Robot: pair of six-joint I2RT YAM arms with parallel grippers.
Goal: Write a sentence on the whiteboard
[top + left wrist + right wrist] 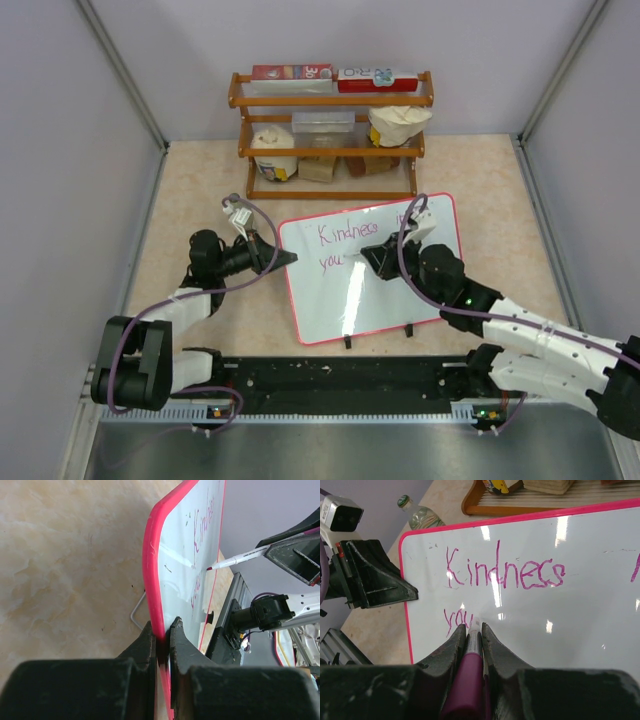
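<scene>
The whiteboard [400, 290] with a red-pink frame stands tilted on black clip feet mid-table. The sentence [352, 235] shows in magenta as "Kindness" [505, 572] with a further mark at the right edge, and "you" [456, 619] below. My left gripper [288, 258] is shut on the whiteboard's left edge [159, 625]. My right gripper [366, 256] is shut on a magenta marker [470, 675]; its tip [209, 568] is at the board just right of "you". The marker's tip is hidden behind its own body in the right wrist view.
A wooden three-tier rack [330, 130] with boxes, a jar and bags stands at the back. A bottle [417, 514] stands left of the board. A black rail [340, 380] runs along the near edge. Grey walls enclose both sides.
</scene>
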